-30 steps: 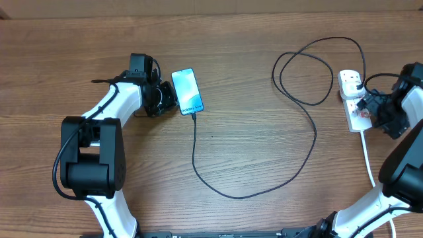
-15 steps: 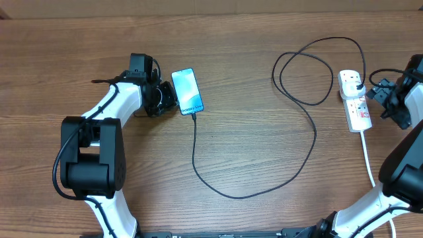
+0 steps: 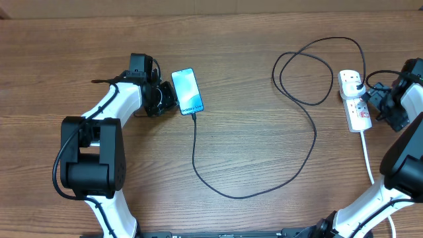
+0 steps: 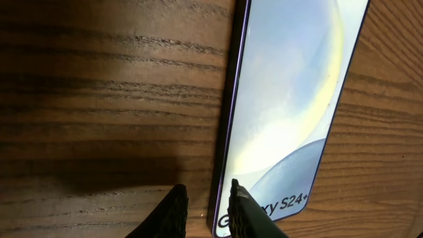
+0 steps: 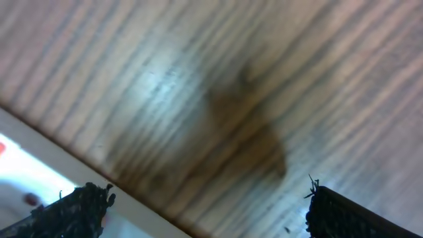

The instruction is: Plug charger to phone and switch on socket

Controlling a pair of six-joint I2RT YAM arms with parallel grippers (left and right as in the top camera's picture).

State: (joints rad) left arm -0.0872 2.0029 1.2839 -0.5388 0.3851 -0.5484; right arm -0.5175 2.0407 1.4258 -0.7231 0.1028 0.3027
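Observation:
The phone (image 3: pixel 187 90) lies face up on the wooden table, its light-blue screen (image 4: pixel 291 99) in the right half of the left wrist view. The charger (image 3: pixel 310 142) runs from the phone's lower end in a wide loop to a white plug (image 3: pixel 357 82) seated in the socket (image 3: pixel 355 114), a white strip at the right. My left gripper (image 3: pixel 166 100) sits at the phone's left edge with jaws only narrowly apart (image 4: pixel 206 213): one tip over the screen, the other over the wood. My right gripper (image 3: pixel 374 106) stands wide open (image 5: pixel 208 210) just right of the socket, whose white edge (image 5: pixel 26 178) shows blurred under one finger.
The socket's white cord (image 3: pixel 367 155) runs toward the front edge at the right. Loose loops of the charger (image 3: pixel 304 66) lie left of the socket. Bare wood lies between the phone and the cable loop.
My right gripper has drawn off the socket to the right, then eased slightly back toward it. The left arm, phone and cable have stayed put.

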